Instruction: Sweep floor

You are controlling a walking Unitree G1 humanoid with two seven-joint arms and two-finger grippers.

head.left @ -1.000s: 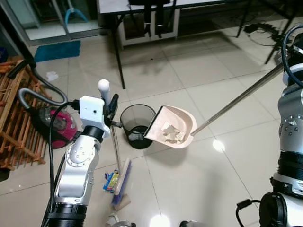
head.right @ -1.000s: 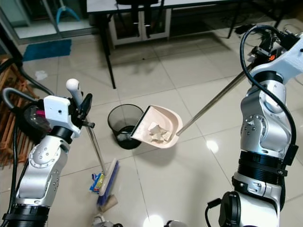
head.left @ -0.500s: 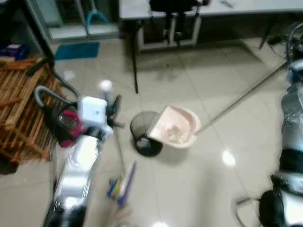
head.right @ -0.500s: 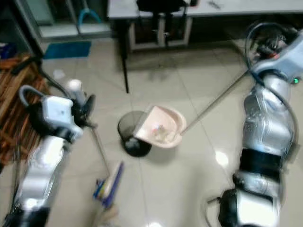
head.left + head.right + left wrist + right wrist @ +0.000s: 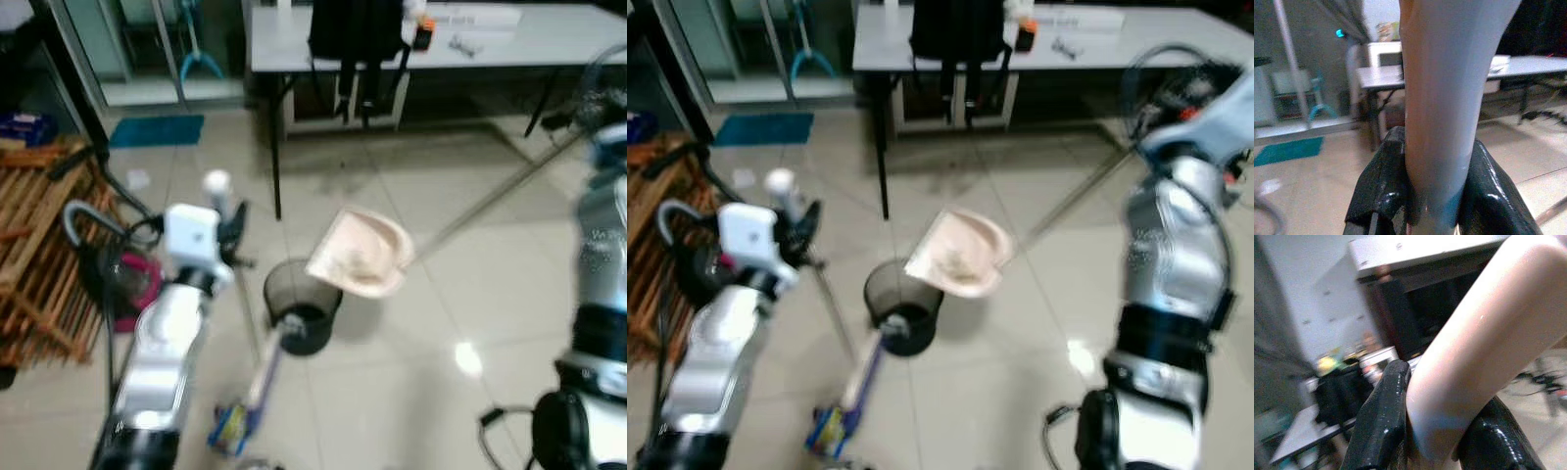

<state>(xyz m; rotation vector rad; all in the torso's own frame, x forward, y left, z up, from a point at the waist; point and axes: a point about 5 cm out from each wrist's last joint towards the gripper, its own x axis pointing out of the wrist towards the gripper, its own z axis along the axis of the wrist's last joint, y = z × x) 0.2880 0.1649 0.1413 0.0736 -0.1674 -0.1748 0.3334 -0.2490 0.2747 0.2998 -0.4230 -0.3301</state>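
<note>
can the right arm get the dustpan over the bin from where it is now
Probably yes. The right gripper is shut on the long handle, and the dustpan already hangs tilted just above the black mesh bin, its low edge by the rim, with nothing between them.

This looks like a home workroom or small office, though blur makes the details soft. A glossy floor of large pale tiles [image 5: 411,392] runs up to a long grey table [image 5: 549,44] on thin black legs, with small items on top and a black bag [image 5: 355,29] hanging at its edge. A vacuum cleaner [image 5: 118,279] sits beside a wooden slatted rack [image 5: 29,255], and a blue mat [image 5: 157,129] lies before a glass door [image 5: 147,44].
</note>
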